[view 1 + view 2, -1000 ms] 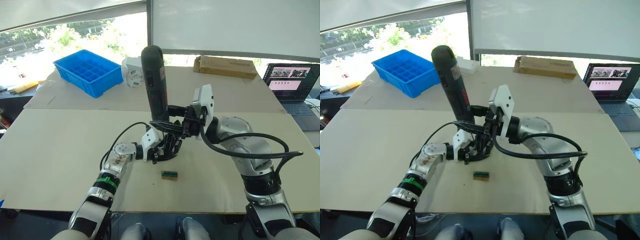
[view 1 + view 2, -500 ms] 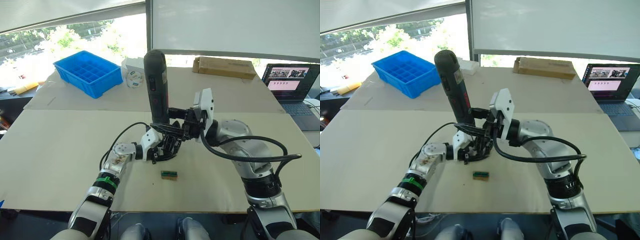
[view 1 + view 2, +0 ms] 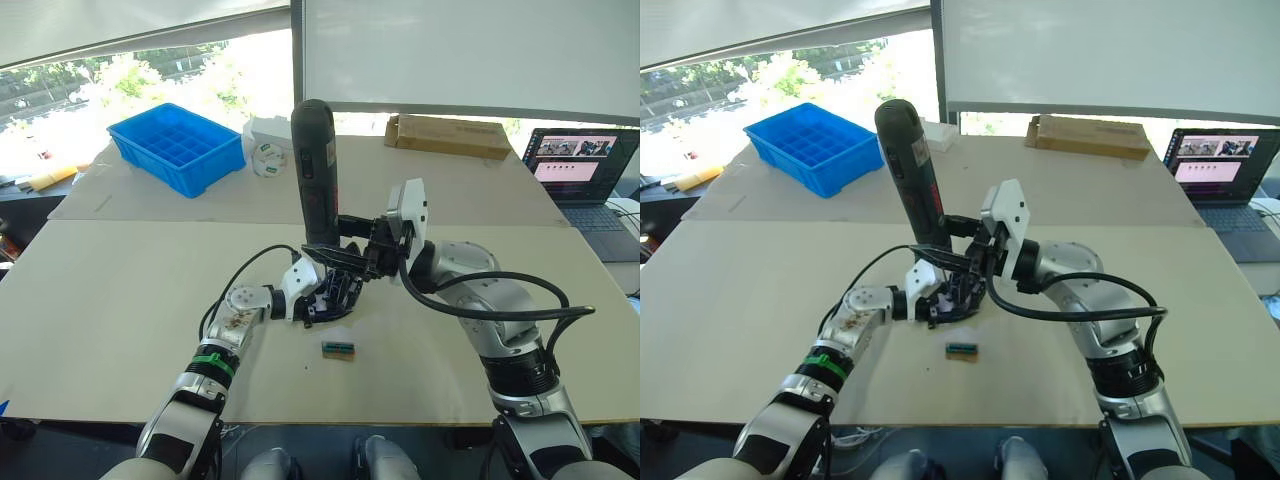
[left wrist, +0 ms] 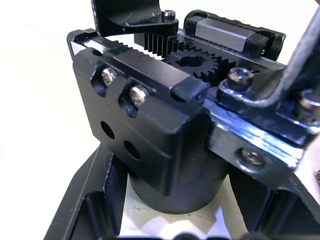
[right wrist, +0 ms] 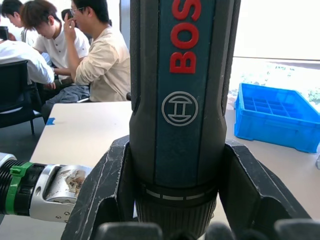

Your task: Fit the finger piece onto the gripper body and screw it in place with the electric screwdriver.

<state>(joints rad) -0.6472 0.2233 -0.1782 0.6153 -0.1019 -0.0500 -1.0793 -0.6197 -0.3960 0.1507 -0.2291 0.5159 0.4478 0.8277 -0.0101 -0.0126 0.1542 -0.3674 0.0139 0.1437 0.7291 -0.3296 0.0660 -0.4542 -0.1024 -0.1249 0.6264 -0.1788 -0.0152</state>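
The gripper body (image 3: 334, 291) stands on the table, and my left gripper (image 3: 322, 299) is shut on its round base. The left wrist view shows the gripper body (image 4: 150, 125) close up, with gears and screws on top. A black piece there, apparently the finger piece (image 4: 127, 14), sits at its upper edge with a screw in it. The electric screwdriver (image 3: 316, 170) stands nearly upright above the body, tip down. My right gripper (image 3: 338, 258) is shut on its lower end, and its fingers (image 5: 107, 190) clamp the barrel (image 5: 182, 90) from both sides.
A small green block (image 3: 339, 348) lies just in front of the body. A blue bin (image 3: 178, 145), a white box (image 3: 265, 148) and a cardboard box (image 3: 450, 133) sit on the far table. A laptop (image 3: 585, 170) is at the right edge. People (image 5: 95, 55) sit beyond.
The screwdriver has straightened a little, and its top has shifted slightly right and down with my right gripper. The left gripper and the body have stayed put.
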